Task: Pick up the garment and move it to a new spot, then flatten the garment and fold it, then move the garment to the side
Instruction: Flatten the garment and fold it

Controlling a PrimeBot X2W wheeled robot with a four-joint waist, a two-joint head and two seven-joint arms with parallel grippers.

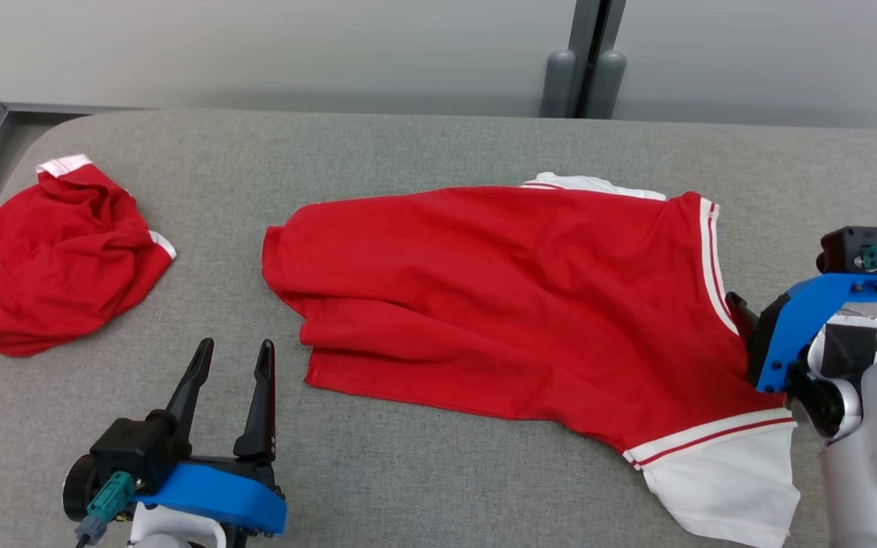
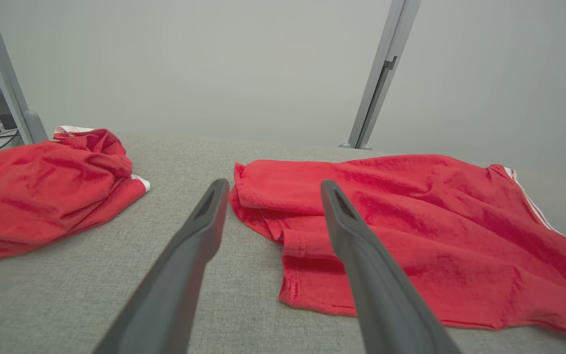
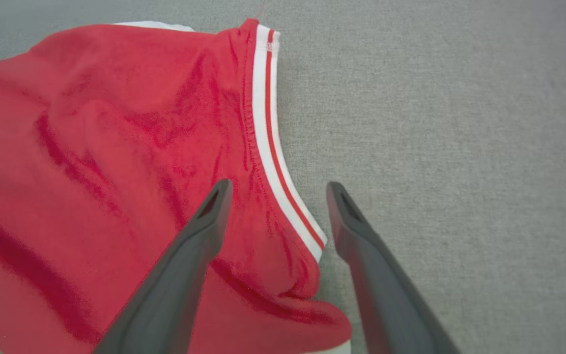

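Grey woven fabric is covering the worktop (image 1: 423,144), and a pale wall (image 1: 256,46) with a grey post (image 1: 583,68) is standing behind its far edge. The garment (image 1: 507,304), a red shirt with white trim, is lying spread across the middle and right of the worktop. Its body is lying mostly flat with a few soft wrinkles, and its hem is pointing left. A white sleeve (image 1: 720,479) is sticking out at the near right corner, and a strip of white is peeking out along the far edge. A second red garment (image 1: 50,266) is sitting crumpled at the far left, well apart from the first.

The left tool (image 1: 236,344) is hovering at the near left over bare worktop, just beside the shirt's hem. Its two dark fingers are standing wide apart and are gripping nothing. The right tool (image 3: 279,184) is hanging over the right side of the shirt, near the sleeve. Its fingers are spread wide too, and the red-and-white striped band (image 3: 268,147) is running between them. The cloth is lying loose on the worktop beneath, so this tool is not clamping anything either.
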